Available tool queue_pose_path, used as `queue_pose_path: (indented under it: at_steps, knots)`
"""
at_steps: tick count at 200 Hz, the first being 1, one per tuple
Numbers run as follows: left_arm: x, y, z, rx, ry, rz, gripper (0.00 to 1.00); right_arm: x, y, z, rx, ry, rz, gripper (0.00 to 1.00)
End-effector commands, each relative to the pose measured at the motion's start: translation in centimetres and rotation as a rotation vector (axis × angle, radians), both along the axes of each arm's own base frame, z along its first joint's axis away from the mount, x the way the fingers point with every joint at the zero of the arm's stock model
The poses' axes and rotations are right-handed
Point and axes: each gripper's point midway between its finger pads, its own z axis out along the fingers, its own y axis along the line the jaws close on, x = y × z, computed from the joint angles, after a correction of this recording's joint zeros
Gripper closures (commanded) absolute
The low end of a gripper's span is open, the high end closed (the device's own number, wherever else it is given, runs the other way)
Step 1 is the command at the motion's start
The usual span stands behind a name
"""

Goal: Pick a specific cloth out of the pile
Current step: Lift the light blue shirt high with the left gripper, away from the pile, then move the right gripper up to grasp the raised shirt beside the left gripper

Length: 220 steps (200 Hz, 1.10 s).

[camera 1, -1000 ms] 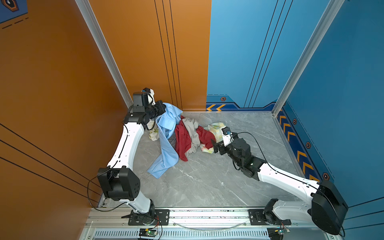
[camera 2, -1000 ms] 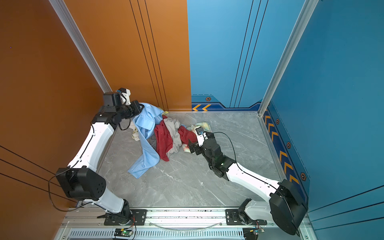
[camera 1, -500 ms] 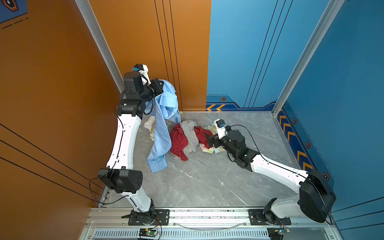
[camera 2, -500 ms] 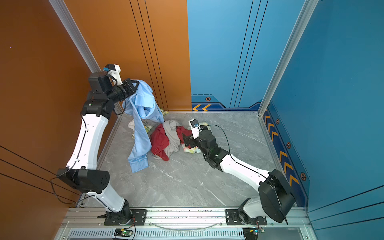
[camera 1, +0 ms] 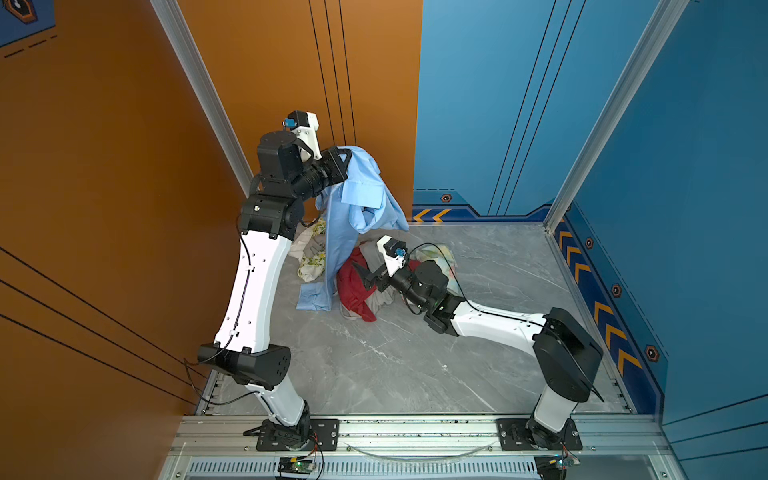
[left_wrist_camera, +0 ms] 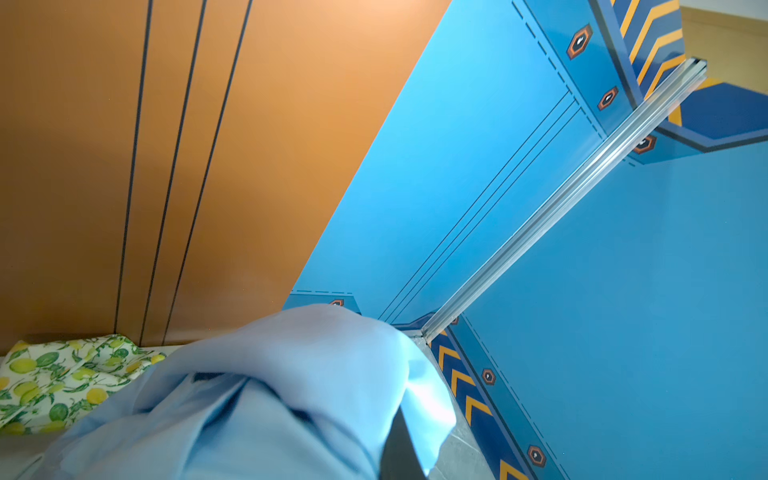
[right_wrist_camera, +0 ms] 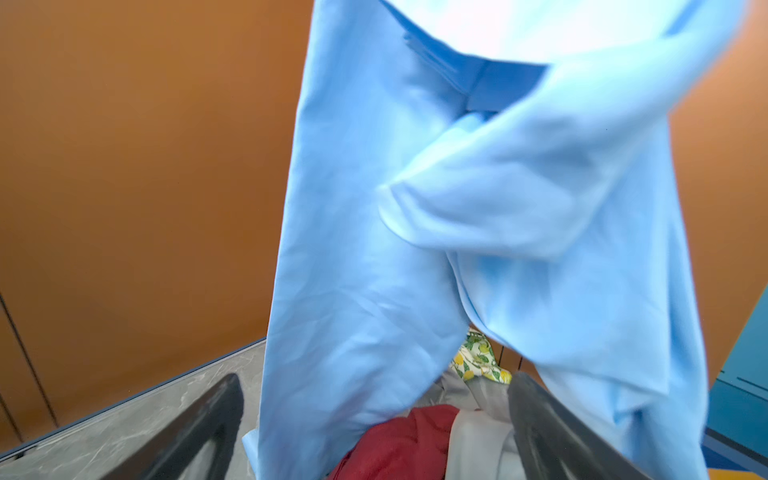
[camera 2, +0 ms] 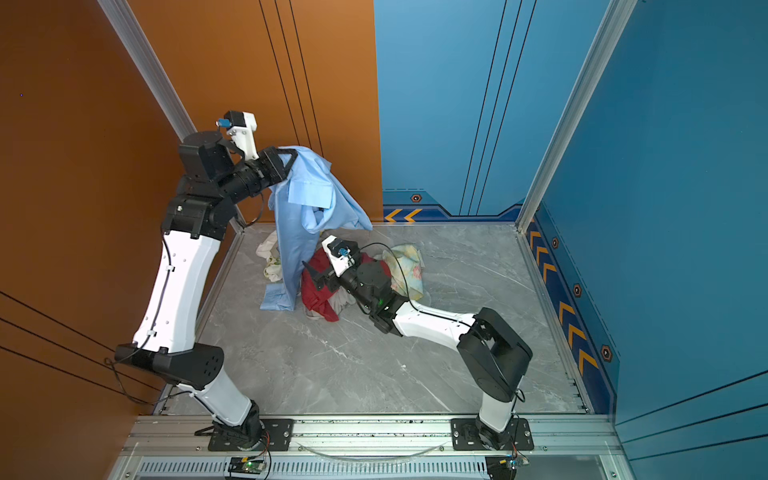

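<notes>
The right claw is held wide open and empty above the pile. Beyond it, the cloth is hung from the left claw, clamped shut on its top, with its hem trailed on the surface beside the pile. Thin, light, slippery fabric is judged; a bunched fold is best pinched. Snagging on the lemon-print garment behind is possible.

Probably a robotics lab: painted wall panels, aluminium mounting rail.
</notes>
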Motion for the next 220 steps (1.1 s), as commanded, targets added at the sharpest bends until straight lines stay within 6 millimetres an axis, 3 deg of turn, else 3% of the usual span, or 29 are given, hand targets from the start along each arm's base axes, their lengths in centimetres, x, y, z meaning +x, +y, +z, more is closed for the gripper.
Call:
queue_pose_path:
  at_steps: [1, 54, 105, 115, 136, 164, 203, 220]
  knots:
    - [-2.1, -0.3, 0.8, 0.036, -0.038, -0.002, 1.0, 2.0, -2.1, 4.0, 0.121, -0.158, -0.224, 0.0]
    - [-4.5, -1.3, -2.7, 0.058, 0.036, -0.044, 1.0, 4.7, -2.8, 4.7, 0.104, -0.233, -0.338, 0.0]
    - [-6.7, -4.4, -7.1, 0.082, 0.13, -0.126, 1.0, 7.7, -1.1, 3.5, 0.104, -0.184, -0.316, 0.0]
    - [-7.1, -4.6, -7.7, 0.085, 0.142, -0.132, 1.0, 8.2, -1.1, 3.2, 0.117, -0.159, -0.304, 0.09]
    - [-7.8, -4.9, -8.6, 0.091, 0.16, -0.145, 1.0, 8.5, -0.9, 2.7, 0.115, -0.134, -0.273, 0.44]
    - [-8.4, -5.0, -9.7, 0.104, 0.176, -0.16, 1.0, 8.3, -0.5, 3.0, 0.096, -0.112, -0.218, 1.0]
    - [-8.8, -4.3, -10.7, 0.128, 0.183, -0.138, 1.0, 7.7, -1.2, 4.3, 0.145, -0.096, -0.182, 1.0]
    - [-8.9, -3.9, -10.9, 0.138, 0.181, -0.132, 0.89, 7.5, -1.6, 4.7, 0.171, -0.079, -0.173, 1.0]
